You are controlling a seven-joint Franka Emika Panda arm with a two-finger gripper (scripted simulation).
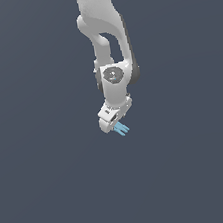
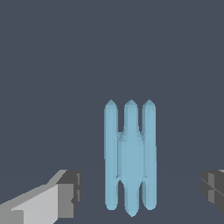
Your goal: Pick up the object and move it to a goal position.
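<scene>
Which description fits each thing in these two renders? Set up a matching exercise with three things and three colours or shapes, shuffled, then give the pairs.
Things
1. small piece of three parallel bars
2. robot arm's rounded casing
3. gripper's blocky finger pads

Descriptions
A. white
B. dark grey
C. light blue

Pairs: 1-C, 2-A, 3-B

In the wrist view, the bars lie between the two pads, with a clear gap on each side.

Light-blue object (image 2: 130,157): three parallel bars of one flat tint, no pattern. Tool (image 1: 113,124): white body, with dark grey fingertips (image 2: 72,192) in the wrist view. Arm (image 1: 106,38): white, grey-shaded joints. Background: uniform dark slate blue-grey.
</scene>
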